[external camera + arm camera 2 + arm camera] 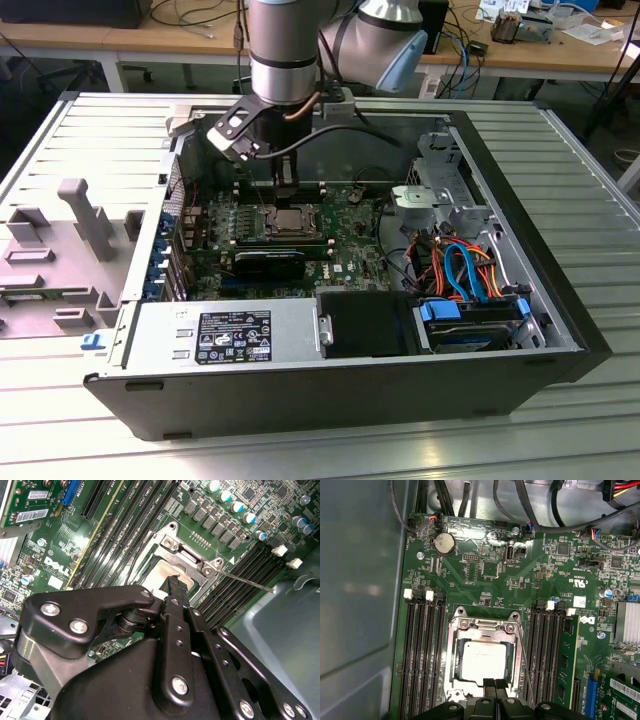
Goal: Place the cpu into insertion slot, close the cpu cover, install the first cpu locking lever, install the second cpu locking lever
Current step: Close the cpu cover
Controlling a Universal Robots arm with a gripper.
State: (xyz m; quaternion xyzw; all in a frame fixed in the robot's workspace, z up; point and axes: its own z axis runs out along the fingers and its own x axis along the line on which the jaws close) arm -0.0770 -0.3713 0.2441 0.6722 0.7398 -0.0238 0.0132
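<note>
While it sits flat in the insertion slot [262,226] at centre of the exterior view, the cpu [291,220] likely handles light, rigid, slick-topped, fragile beneath, best taken by its edges; gripper [495,682] pressed together at its edge.

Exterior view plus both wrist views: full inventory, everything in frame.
computer case: 1, dark grey, open, on the slatted table
circuit board: 1, green, inside the case
cpu: 1, silver-grey, seated in the insertion slot
cpu cover: 1, metal frame, around the cpu
locking levers: 2, thin wires, angling out over the memory slots
memory slots: two banks, black, either side of the insertion slot
coin cell: 1, silver, near the board edge
power supply: 1, silver, near wall of the case
cables: bundle, orange, blue, red, exterior view's right
arm: 1, silver-grey, above the case
pincer: 1, black, fingers together, tips at the cpu's edge
</note>
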